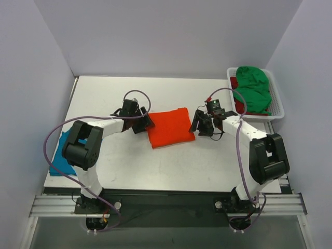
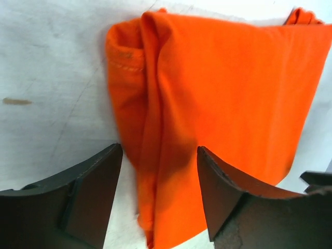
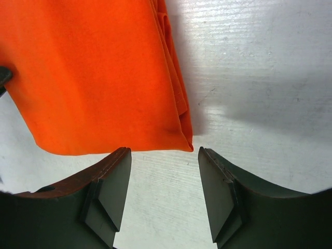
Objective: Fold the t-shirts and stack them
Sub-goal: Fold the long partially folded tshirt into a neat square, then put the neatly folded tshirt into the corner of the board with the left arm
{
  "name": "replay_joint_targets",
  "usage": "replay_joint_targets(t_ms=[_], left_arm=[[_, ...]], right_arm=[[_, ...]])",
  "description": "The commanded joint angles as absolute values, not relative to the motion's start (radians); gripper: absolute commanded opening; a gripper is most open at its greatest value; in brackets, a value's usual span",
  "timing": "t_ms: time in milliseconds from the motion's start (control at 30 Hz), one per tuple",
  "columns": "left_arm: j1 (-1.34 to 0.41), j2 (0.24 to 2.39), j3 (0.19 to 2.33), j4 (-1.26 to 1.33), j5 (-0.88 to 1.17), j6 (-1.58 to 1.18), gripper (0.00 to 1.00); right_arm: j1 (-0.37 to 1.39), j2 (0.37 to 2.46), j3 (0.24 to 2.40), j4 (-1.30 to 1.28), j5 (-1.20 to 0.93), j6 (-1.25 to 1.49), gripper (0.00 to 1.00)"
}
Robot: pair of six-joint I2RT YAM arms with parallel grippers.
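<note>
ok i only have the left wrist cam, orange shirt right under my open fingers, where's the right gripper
Observer: The right gripper is at the opposite, right-hand edge of the orange t-shirt. Its jaws are open and just off a folded corner.
Operator: and are there more shirts to do
Observer: Yes. A green t-shirt is heaped in the white basket at the table's far right corner, with a dark red t-shirt showing beneath it.
</note>
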State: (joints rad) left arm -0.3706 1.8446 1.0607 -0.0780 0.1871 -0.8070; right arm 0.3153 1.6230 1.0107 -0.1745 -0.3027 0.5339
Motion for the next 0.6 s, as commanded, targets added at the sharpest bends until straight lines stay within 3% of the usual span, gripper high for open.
replay_joint_targets(t_ms=[0, 100, 133, 200, 233, 367, 567], left_arm=[[-0.396, 1.916, 1.081, -0.097, 0.146, -0.85, 0.68], [-0.405, 1.933, 1.085, -0.098, 0.118, -0.899, 0.52], [-0.405, 1.931, 1.083, -0.097, 0.117, -0.913, 0.37], [-0.406, 1.919, 1.077, -0.097, 0.104, -0.954, 0.16], [-0.407, 1.89, 1.074, -0.103, 0.092, -0.968, 0.0], [-0.403, 1.787, 1.089, -0.222, -0.021, -1.034, 0.0], [-0.318, 1.666, 1.176, -0.596, -0.175, -1.159, 0.0]], right_arm=[[0.324, 1.571, 0.979, -0.16, -0.282, 0.554, 0.55], [0.328, 1.554, 0.957, -0.16, -0.285, 0.558, 0.54], [0.33, 1.549, 0.951, -0.161, -0.285, 0.561, 0.54], [0.331, 1.533, 0.931, -0.158, -0.29, 0.569, 0.54], [0.333, 1.525, 0.925, -0.158, -0.291, 0.571, 0.54], [0.334, 1.473, 0.89, -0.161, -0.298, 0.581, 0.53], [0.35, 1.396, 0.853, -0.17, -0.302, 0.592, 0.53]])
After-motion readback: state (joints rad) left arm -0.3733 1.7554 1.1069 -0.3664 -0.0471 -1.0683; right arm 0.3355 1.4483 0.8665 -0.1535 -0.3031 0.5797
